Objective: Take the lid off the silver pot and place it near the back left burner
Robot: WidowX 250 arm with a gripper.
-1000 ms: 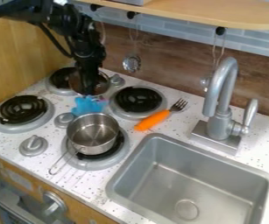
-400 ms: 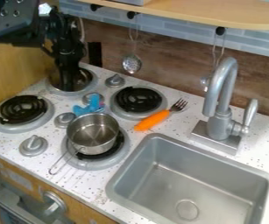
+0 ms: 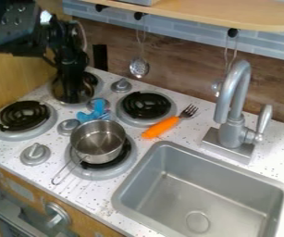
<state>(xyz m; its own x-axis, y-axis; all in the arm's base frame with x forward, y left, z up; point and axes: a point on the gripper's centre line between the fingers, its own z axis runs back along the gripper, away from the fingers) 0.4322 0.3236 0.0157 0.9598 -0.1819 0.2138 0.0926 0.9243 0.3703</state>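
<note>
A white, speckled countertop [image 3: 95, 196] carries four black coil burners [image 3: 145, 105] with round grey knobs [image 3: 36, 153] at left. A shiny metal saucepan [image 3: 98, 141] sits on the near right burner; a small blue plastic object [image 3: 97, 110] lies just beyond. Right of them lies an orange-handled fork [image 3: 161, 127], near the grey sink [image 3: 187, 194].

The black gripper sits at the far-corner burner [image 3: 95, 81].

No text, label, brand, number or sign can be read anywhere, from the upper left of the frame to the lower right.
</note>
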